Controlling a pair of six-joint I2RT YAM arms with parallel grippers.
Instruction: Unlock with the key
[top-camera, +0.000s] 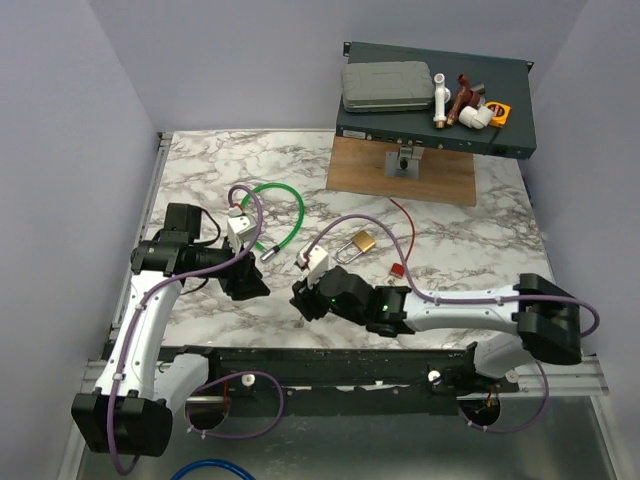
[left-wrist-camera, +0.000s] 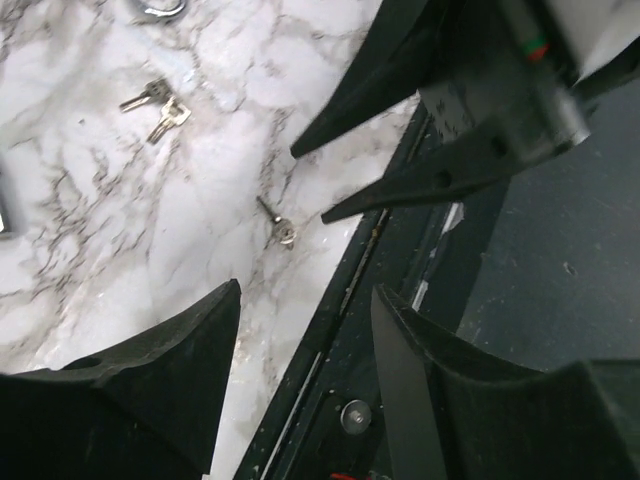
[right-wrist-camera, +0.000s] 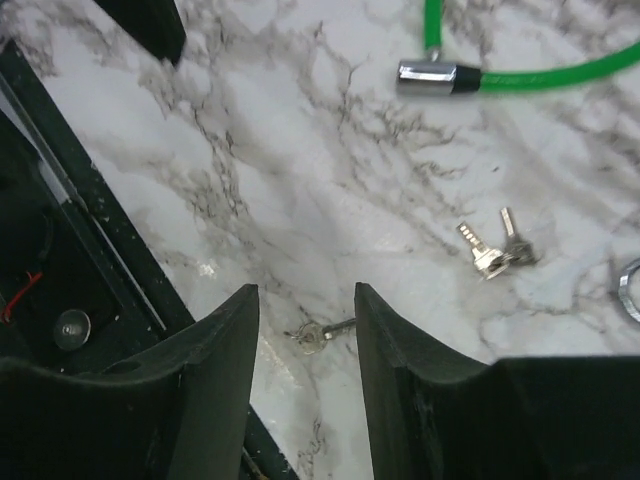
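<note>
A small red cable lock lies on the marble right of centre, its thin red cord (top-camera: 403, 216) trailing toward the back. The brass padlock (top-camera: 363, 242) lies just left of it. My right gripper (top-camera: 298, 297) is open low over the marble near the front edge. In its wrist view the fingers (right-wrist-camera: 305, 290) straddle a small plain silver key on a ring (right-wrist-camera: 320, 335), which shows no red. My left gripper (top-camera: 250, 283) is open and empty, close to the left of the right one. Its wrist view (left-wrist-camera: 306, 290) shows that same silver key (left-wrist-camera: 279, 227).
A green cable loop (top-camera: 285, 215) with a metal end (right-wrist-camera: 430, 75) lies behind the grippers. A pair of silver keys (right-wrist-camera: 495, 250) lies near the padlock. The black front rail (left-wrist-camera: 350, 300) runs just below both grippers. A grey rack unit (top-camera: 430, 100) on a wooden board stands at the back.
</note>
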